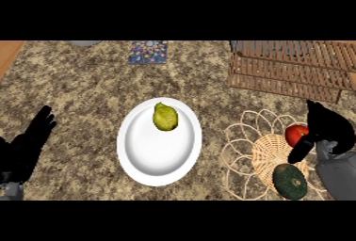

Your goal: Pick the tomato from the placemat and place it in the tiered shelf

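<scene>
The tomato point(296, 135) sits on the woven placemat point(261, 155) at about three o'clock from the white plate point(158, 146), with a dark green squash point(290, 181) just below it. The right robot hand point(325, 129) is curled against the tomato's right side, thumb reaching under it, though a closed hold cannot be confirmed. It is probably light, smooth and easily bruised (best cupped around its widest part). The left robot hand point(31, 141) rests open at nine o'clock. The slatted shelf point(292, 66), at two o'clock, is cut off, its tiers unclear.
</scene>
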Robot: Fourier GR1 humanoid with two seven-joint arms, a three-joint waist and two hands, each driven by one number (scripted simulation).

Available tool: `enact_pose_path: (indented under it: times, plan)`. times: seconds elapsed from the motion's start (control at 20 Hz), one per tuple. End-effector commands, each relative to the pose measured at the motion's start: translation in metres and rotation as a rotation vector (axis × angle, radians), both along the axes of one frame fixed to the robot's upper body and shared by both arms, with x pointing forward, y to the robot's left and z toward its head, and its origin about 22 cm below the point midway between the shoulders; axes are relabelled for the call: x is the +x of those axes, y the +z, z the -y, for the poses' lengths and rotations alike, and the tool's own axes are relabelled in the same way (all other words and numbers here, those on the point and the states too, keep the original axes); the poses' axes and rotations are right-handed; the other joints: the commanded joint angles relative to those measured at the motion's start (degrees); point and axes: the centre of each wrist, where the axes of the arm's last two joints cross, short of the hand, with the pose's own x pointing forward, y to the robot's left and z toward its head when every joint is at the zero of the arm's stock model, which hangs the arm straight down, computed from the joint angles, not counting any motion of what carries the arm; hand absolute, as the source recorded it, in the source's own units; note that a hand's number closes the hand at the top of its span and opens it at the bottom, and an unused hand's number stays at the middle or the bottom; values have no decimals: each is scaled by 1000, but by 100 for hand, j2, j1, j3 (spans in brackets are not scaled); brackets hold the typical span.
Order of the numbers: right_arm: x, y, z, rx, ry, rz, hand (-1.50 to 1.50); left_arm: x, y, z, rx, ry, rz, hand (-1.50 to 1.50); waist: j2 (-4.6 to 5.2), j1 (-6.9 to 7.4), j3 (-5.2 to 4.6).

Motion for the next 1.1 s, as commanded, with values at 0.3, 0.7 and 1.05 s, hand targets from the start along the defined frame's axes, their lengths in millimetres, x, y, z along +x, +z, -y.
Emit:
enact_pose_path:
  times: [0.3,0.7,1.05]
  plan:
    - [2,-21,7,-51,-63,-43,-150,8,0,-4,-1,-15,2,0,5,2,1]
    - [14,-41,30,-23,-75,-62,-150,0,-12,3,-9,-2,1,0,6,16,2]
    - [3,-48,14,11,-38,-75,150,5,-5,1,-13,-6,-5,0,2,1,1]
